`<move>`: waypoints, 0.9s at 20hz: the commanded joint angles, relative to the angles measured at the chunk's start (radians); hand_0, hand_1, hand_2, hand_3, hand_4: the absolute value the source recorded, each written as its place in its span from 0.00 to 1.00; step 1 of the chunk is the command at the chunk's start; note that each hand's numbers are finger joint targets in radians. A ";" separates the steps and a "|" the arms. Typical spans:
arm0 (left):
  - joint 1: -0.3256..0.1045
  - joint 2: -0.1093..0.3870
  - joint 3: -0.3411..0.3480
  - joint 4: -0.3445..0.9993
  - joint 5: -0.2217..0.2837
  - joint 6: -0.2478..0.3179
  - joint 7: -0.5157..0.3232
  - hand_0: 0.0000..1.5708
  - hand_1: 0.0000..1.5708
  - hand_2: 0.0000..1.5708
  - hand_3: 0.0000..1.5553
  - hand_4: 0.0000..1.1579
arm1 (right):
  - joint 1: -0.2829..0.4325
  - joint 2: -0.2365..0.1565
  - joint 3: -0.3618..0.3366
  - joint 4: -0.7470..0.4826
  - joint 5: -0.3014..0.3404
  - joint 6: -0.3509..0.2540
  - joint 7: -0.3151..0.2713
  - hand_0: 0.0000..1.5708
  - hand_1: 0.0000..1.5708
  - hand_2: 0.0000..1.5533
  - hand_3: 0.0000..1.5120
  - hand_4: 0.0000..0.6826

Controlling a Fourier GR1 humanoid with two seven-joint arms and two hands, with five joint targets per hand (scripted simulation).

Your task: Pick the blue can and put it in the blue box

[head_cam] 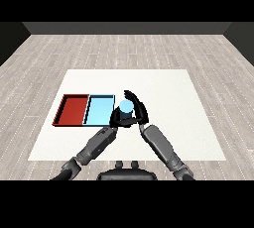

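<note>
A single head view looks down and forward across the white table [163,88] from above and behind the hands. The right hand [138,108] sits near the picture's middle, the left hand [117,119] just beside it; wooden floor stretches beyond them.

The scene is lit evenly and brightly, with no single light source to be made out. The white surface [163,118] is shown uniformly pale, without glare or hot spots. No distinct cast shadows are seen. The wooden floor [208,53] is rendered slightly duller, and the far walls are left dark.
</note>
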 commanded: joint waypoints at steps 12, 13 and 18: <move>-0.024 0.079 0.111 0.012 -0.116 0.057 0.049 1.00 1.00 1.00 0.99 0.99 | 0.293 -0.077 -0.278 -0.263 -0.193 0.149 -0.147 0.00 0.00 0.00 0.00 0.00; -0.042 0.090 0.145 0.060 -0.120 0.032 0.037 1.00 1.00 1.00 0.99 0.99 | 0.254 -0.067 -0.278 -0.280 -0.188 0.125 -0.087 0.00 0.00 0.00 0.00 0.00; -0.077 0.226 0.188 -0.018 -0.146 0.071 0.196 1.00 1.00 1.00 0.98 1.00 | 0.270 -0.085 -0.356 -0.240 -0.242 0.176 -0.113 0.00 0.00 0.00 0.00 0.00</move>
